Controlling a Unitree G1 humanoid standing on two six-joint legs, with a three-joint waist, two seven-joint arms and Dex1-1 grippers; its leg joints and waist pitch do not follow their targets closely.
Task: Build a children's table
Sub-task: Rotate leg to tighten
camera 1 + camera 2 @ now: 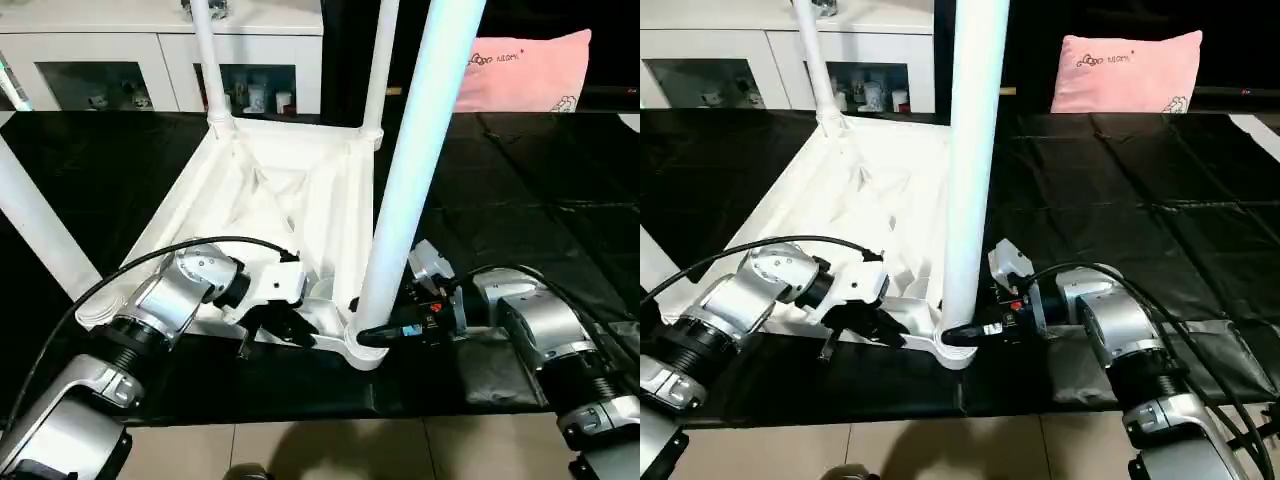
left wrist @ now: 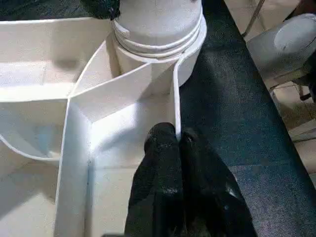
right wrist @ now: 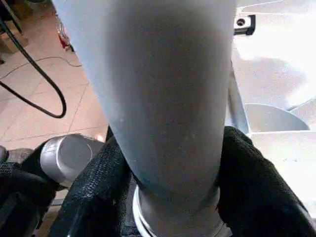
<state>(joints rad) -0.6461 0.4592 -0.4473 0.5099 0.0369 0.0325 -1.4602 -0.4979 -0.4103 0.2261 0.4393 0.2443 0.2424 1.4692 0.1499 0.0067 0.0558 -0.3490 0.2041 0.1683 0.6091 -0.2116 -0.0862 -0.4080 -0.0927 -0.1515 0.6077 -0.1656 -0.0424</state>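
The white tabletop (image 1: pixel 300 200) lay upside down on a black-covered table (image 1: pixel 530 200), its ribbed underside facing up, with its near edge close to the front of the table. Four white legs stood in its corner sockets: two at the far corners (image 1: pixel 208 60) and (image 1: pixel 380 70), one at the near left corner leaning out toward the left (image 1: pixel 35 225), and one thick, near leg (image 1: pixel 415 170) rising from the near right corner socket (image 1: pixel 362 352). The right gripper (image 1: pixel 375 335) reached in from the right at the base of this near leg, and in the right wrist view its two black fingers (image 3: pixel 256 182) sat on either side of the tube, pressed against it just above the socket ring. The left gripper (image 1: pixel 275 322) rested on the near edge of the tabletop, just left of that same corner; in the left wrist view its fingers (image 2: pixel 163 148) were pressed together over the thin upright wall (image 2: pixel 175 108) of the tabletop's rim, pinching it close to the socket. Behind the table stood a white cabinet (image 1: pixel 110 60) with glass doors, and a pink cushion (image 1: pixel 525 70) lay at the far right. Tiled floor (image 1: pixel 330 450) showed below the table's front edge.
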